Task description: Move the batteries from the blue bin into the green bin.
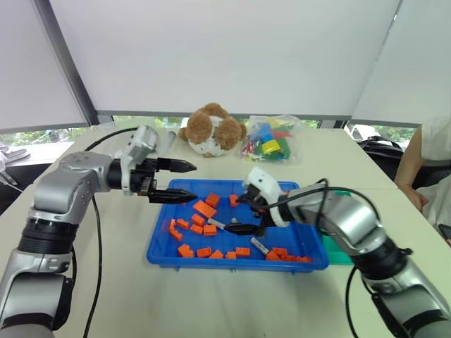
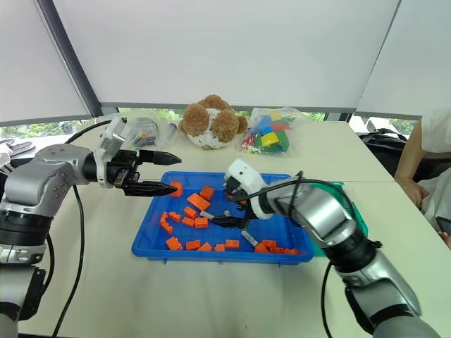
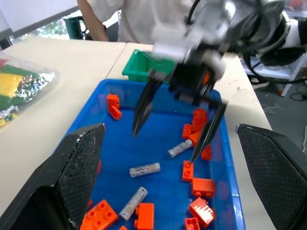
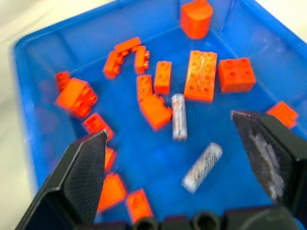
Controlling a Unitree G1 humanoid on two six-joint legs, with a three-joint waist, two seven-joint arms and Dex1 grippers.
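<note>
The right gripper [image 1: 248, 215], fingers spread and empty, hangs inside the blue bin [image 1: 163, 239] over the batteries [image 4: 179, 116] among orange bricks [image 1: 204, 208], apparently lining up a pick, while the left gripper [image 1: 184, 181] waits open at the left rim, green bin [image 3: 139, 64] off to the right.

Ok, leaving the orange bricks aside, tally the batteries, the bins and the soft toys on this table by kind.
Slim silver-grey batteries, lying in the blue tray: 3
Plastic bins, one wide blue tray and one small green bin: 2
Brown plush teddy bear: 1
Total: 6
</note>
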